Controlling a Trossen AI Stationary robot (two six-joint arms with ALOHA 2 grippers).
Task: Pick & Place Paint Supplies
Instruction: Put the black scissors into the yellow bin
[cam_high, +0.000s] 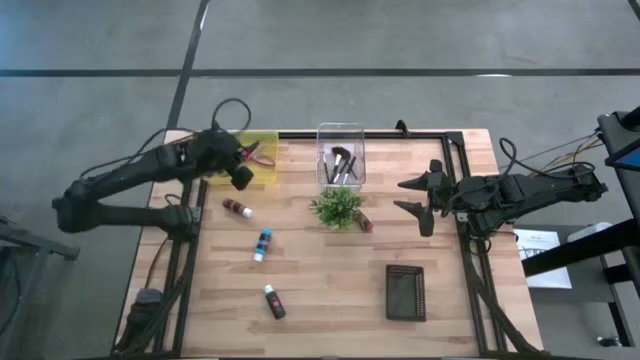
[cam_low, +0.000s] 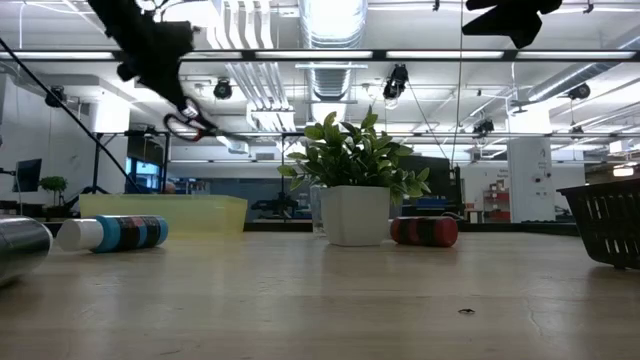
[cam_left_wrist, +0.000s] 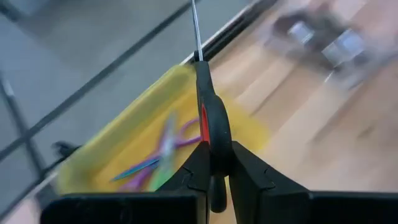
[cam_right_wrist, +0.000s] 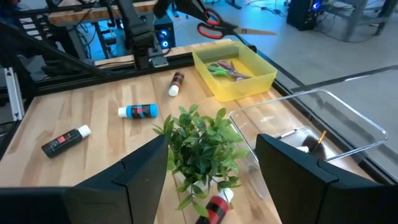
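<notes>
My left gripper (cam_left_wrist: 216, 152) hovers above the yellow tray (cam_high: 262, 170) at the table's far left and is shut on the red-handled scissors (cam_right_wrist: 214, 28). Purple and green scissors (cam_right_wrist: 227, 68) lie in that tray. On the wood lie a brown tube (cam_high: 237, 208), a blue tube (cam_high: 262, 245) and a black tube with a white cap (cam_high: 273, 302). Brushes (cam_high: 340, 162) lie in the clear container (cam_high: 340, 150). My right gripper (cam_high: 420, 200) is open and waits in the air to the right of the plant. My left gripper pinches the red scissors by their handle end (cam_left_wrist: 214, 127) between its two fingers. The blades (cam_left_wrist: 196, 31) run straight out ahead of the fingers. The scissors are lifted clear and lie roughly level above the yellow tray.
A potted green plant (cam_high: 337, 207) stands mid-table with a red-and-black tube (cam_high: 362, 220) lying beside it. A dark mesh basket (cam_high: 405, 292) sits near the right front. A black frame rail (cam_high: 460, 200) runs along the table's right and far edges.
</notes>
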